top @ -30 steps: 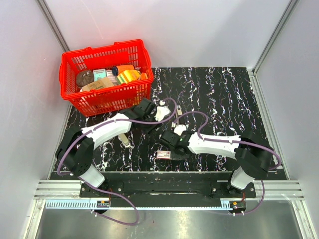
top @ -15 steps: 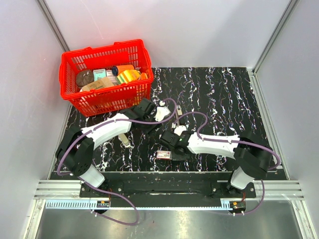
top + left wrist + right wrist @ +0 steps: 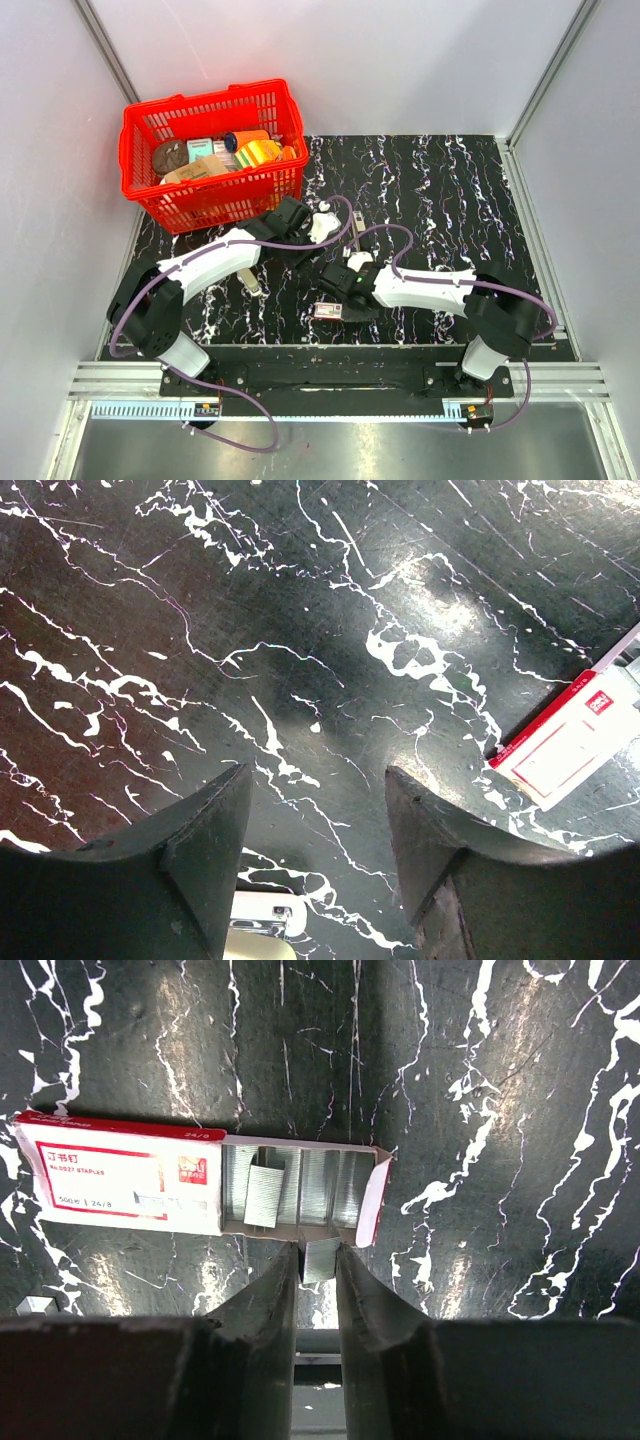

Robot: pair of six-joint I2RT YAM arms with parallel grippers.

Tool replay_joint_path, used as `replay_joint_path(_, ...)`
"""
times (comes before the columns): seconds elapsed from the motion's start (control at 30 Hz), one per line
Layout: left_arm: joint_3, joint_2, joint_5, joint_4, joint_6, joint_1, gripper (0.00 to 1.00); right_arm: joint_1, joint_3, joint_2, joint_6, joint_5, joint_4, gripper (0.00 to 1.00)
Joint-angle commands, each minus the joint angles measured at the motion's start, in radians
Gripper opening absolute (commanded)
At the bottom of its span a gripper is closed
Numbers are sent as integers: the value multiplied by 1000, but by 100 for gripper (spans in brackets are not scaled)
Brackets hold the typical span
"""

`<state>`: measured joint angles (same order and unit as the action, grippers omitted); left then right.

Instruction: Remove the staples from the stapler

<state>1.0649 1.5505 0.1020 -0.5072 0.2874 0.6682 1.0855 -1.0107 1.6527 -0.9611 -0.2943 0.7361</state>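
The staple box (image 3: 120,1180), white with red print, lies on the black marbled mat with its tray pulled out to the right and staple strips (image 3: 300,1190) showing in it. My right gripper (image 3: 318,1256) is shut on a short staple strip (image 3: 322,1258) at the near edge of the tray. The box lies just below that gripper (image 3: 342,298) in the top view (image 3: 328,310). A slim pale beige stapler (image 3: 249,281) lies under my left forearm. A beige and metal end (image 3: 258,928) shows between my open left gripper's (image 3: 318,780) fingers, and it looks like the stapler's end.
A red basket (image 3: 205,103) full of items stands at the back left, close to my left arm (image 3: 215,258). A small pale item (image 3: 357,243) lies on the mat between the two wrists. A small metal piece (image 3: 35,1305) lies near the box. The box's end shows in the left wrist view (image 3: 570,742).
Both arms have shifted very slightly. The staple box and the stapler lie where they were.
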Motion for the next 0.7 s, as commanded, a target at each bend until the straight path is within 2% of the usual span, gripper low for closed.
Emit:
replay_joint_path(0.0, 26, -40, 25, 10, -5, -4, 60, -7, -45, 15, 10, -14, 16, 25)
replay_joint_path(0.67, 15, -49, 30, 6, -7, -4, 61, -13, -46, 7, 2, -25, 23, 30)
